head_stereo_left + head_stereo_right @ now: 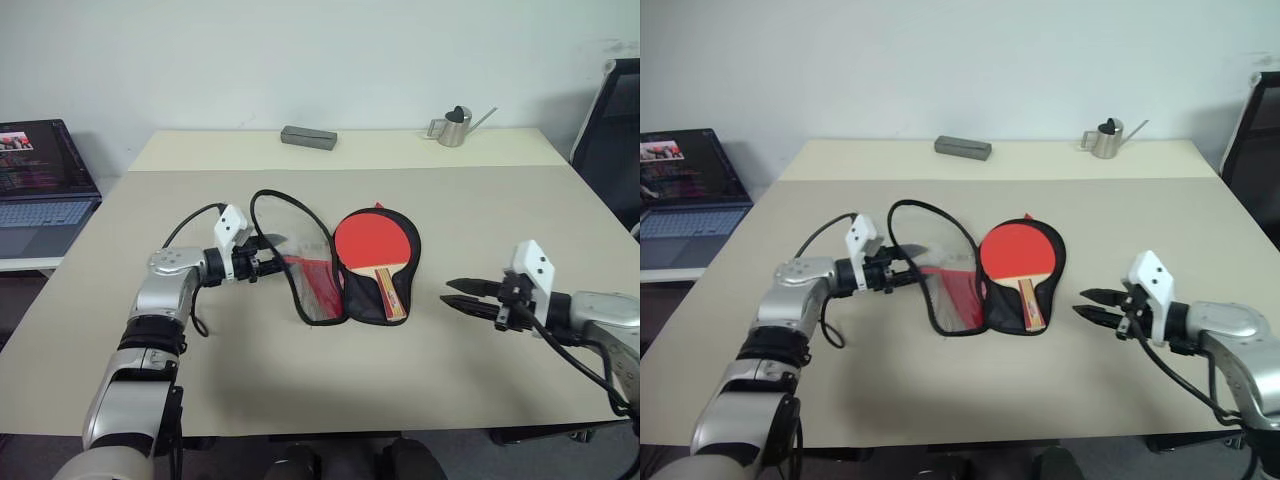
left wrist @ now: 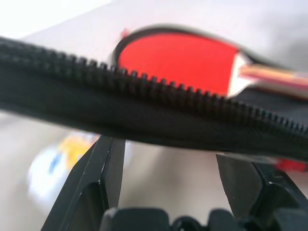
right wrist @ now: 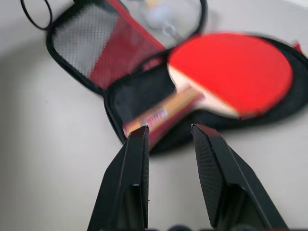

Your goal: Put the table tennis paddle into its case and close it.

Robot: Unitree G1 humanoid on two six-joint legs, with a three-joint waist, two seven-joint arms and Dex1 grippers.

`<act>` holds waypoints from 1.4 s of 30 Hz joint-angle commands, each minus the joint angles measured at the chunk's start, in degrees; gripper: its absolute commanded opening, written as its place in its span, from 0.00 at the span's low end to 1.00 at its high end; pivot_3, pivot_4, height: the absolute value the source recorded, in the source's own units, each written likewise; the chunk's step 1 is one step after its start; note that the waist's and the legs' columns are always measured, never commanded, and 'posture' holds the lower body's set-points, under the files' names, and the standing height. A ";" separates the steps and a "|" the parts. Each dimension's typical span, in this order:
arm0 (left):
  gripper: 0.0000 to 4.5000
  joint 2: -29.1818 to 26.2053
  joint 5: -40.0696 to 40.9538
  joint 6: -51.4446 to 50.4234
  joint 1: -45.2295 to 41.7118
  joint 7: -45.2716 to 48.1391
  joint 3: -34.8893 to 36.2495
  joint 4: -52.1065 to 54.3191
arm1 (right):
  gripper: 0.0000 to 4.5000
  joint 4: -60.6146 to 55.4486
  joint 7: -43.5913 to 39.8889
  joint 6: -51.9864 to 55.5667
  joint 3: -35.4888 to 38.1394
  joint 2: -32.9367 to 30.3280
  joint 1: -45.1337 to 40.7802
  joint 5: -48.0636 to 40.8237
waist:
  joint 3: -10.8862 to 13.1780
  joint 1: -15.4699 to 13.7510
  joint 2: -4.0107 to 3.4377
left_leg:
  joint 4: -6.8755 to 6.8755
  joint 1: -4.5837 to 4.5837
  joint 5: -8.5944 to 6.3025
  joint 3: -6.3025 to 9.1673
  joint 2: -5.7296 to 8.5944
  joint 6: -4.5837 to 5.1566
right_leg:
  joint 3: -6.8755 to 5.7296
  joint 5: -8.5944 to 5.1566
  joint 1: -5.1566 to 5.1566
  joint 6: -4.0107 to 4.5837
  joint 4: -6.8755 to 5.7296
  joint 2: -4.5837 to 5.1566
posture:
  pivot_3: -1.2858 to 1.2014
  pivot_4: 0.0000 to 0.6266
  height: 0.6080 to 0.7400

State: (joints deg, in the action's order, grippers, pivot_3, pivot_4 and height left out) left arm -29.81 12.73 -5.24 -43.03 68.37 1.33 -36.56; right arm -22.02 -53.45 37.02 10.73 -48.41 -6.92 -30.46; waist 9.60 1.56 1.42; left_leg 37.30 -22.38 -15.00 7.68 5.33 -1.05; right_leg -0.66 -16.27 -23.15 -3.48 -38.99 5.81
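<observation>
Both grippers are gaping empty; left gripper point(image 1: 272, 264) risking snagging the case point(image 1: 300, 262) flap, jolting the paddle point(image 1: 374, 247) out.

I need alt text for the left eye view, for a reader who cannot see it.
An open case lies on a beige table with a red table tennis paddle resting inside it. The left hand lifts the case's flap; the right hand hovers open nearby.
</observation>
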 commanded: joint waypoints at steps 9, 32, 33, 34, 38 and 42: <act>0.68 9.45 -0.58 2.15 -9.16 3.81 -5.47 -2.99 | 0.33 -3.33 1.04 2.15 6.29 -0.95 2.54 -4.05 | 0.01 0.13 0.01 | 0.59 -0.22 -0.08 -0.02 0.01 0.13 | 0.01 0.13 0.05 -0.18 -0.04 -0.05 | 0.52 0.24 1.00; 0.68 5.80 5.23 -3.69 -2.64 2.10 -1.38 17.11 | 0.52 3.97 5.47 6.64 -0.40 2.26 -7.78 -6.19 | 0.08 0.47 0.13 | 0.62 -0.23 -0.08 0.01 0.00 0.13 | 0.10 0.21 0.01 -0.17 -0.01 -0.06 | 0.52 0.24 1.00; 0.68 4.92 5.96 -5.27 -1.23 1.34 -0.86 20.18 | 0.59 4.81 5.91 7.11 -0.99 2.51 -8.40 -5.87 | 0.08 0.47 0.13 | 0.63 -0.23 -0.08 0.01 -0.01 0.13 | 0.12 0.21 -0.01 -0.16 -0.02 -0.06 | 0.52 0.24 1.00; 0.68 3.88 6.77 -6.98 0.35 0.51 -0.22 23.20 | 0.69 5.61 6.18 7.62 -1.52 2.85 -9.08 -5.94 | 0.08 0.35 0.13 | 0.63 -0.23 -0.07 0.02 -0.01 0.12 | 0.12 0.22 -0.01 -0.16 -0.02 -0.06 | 0.52 0.24 1.00; 0.68 -0.15 8.55 -11.23 5.73 -2.17 2.17 30.93 | 0.99 7.98 9.08 10.76 -2.90 5.26 -12.63 -6.48 | 0.08 0.17 0.12 | 0.64 -0.23 -0.07 0.07 -0.02 0.12 | 0.10 0.26 -0.01 -0.09 -0.03 -0.06 | 0.52 0.24 1.00; 0.68 -3.44 9.91 -13.87 9.31 -3.92 4.39 34.37 | 1.00 10.15 18.16 16.05 -4.32 11.11 -18.13 -4.98 | 0.08 0.28 0.12 | 0.65 -0.21 -0.07 0.05 -0.04 0.11 | 0.12 0.28 -0.01 -0.07 -0.03 -0.06 | 0.52 0.24 1.00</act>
State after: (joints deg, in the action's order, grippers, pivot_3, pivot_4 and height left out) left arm -32.22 20.98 -18.40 -33.76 65.36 3.89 -5.49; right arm -11.82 -38.97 51.05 6.58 -38.31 -23.14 -35.83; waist 9.68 1.84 1.54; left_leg 37.94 -22.58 -15.07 7.73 5.29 -0.94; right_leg -0.53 -15.98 -23.17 -3.54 -39.03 5.75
